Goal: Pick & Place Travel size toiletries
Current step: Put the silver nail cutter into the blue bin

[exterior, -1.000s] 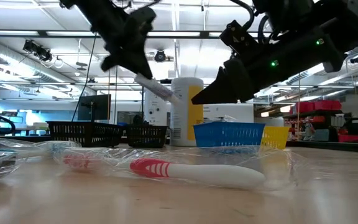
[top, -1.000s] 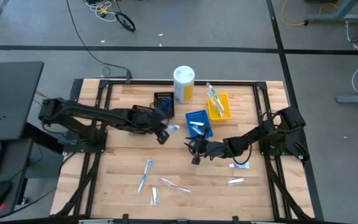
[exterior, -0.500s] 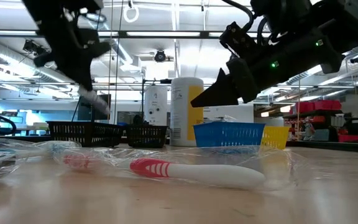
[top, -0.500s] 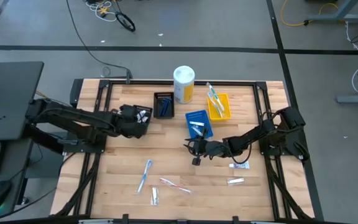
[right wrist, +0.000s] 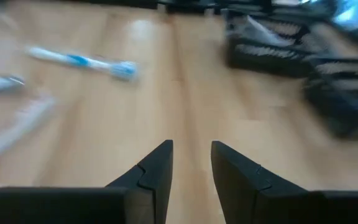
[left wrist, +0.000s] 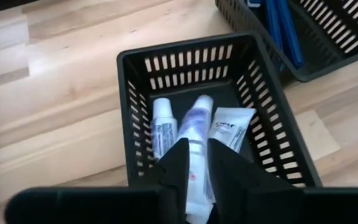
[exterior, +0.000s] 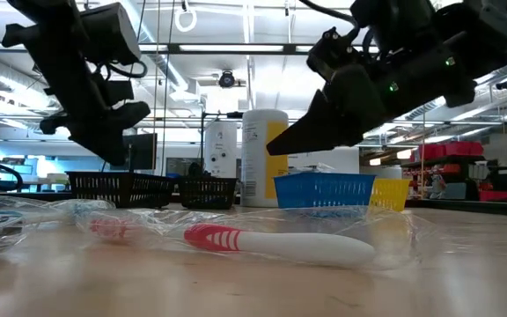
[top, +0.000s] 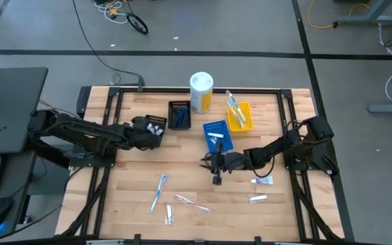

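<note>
Wrist-only: tubes [left wrist: 194, 127] inside black tray [left wrist: 135, 81]

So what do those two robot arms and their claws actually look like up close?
Both arms are dark, nearly black, built from jointed tubular segments with bulkier housings at the joints. The left gripper ends in two flat black fingers with angular, wedge-like tips, and the right gripper matches it. In the low view, small green lights glow on the right arm.

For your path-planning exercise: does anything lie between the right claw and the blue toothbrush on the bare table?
Nothing visible does. The right claw hangs open above the wood, and the blue toothbrush lies ahead of it across bare table. The black baskets stand off to one side.
</note>
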Robot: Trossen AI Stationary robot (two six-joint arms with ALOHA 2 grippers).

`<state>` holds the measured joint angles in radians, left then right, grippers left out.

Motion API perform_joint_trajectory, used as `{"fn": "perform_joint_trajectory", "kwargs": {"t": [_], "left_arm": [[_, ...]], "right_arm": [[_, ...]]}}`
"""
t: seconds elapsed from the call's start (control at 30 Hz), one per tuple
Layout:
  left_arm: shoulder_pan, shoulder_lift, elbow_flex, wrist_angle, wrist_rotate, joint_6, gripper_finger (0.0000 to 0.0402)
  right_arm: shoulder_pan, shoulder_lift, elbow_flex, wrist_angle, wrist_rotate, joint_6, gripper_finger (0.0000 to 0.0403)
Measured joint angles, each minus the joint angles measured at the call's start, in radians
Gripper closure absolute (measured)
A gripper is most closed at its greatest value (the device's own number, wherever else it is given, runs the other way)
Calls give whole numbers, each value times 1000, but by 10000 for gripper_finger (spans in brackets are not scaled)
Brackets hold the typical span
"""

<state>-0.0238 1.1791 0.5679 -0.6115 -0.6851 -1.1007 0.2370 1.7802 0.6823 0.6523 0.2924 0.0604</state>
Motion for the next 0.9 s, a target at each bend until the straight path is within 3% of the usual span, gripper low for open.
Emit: {"fn": "perform_joint_trajectory", "kwargs": {"t": [0.07, 0.17, 0.33, 0.47, 0.6, 0.73, 0.9], "left_arm": [[0, 0, 0, 15, -11, 9, 322], [0, -4, 0, 81, -35, 92, 306], [0, -11, 1, 316, -40, 305, 290], [0, -10, 1, 558, -36, 495, 292], [0, -10, 1, 721, 19, 610, 303], [0, -8, 1, 761, 45, 634, 314], [0, -1, 1, 755, 43, 634, 325]], "right_arm": [[-10, 0, 1, 3, -90, 78, 285], [-6, 0, 1, 2, -113, 115, 285], [6, 0, 1, 32, -86, 30, 285], [8, 0, 1, 163, -78, -31, 286], [8, -2, 1, 303, 25, -8, 286], [3, -2, 1, 368, 74, -43, 286], [-12, -2, 2, 330, 66, 18, 279]]}}
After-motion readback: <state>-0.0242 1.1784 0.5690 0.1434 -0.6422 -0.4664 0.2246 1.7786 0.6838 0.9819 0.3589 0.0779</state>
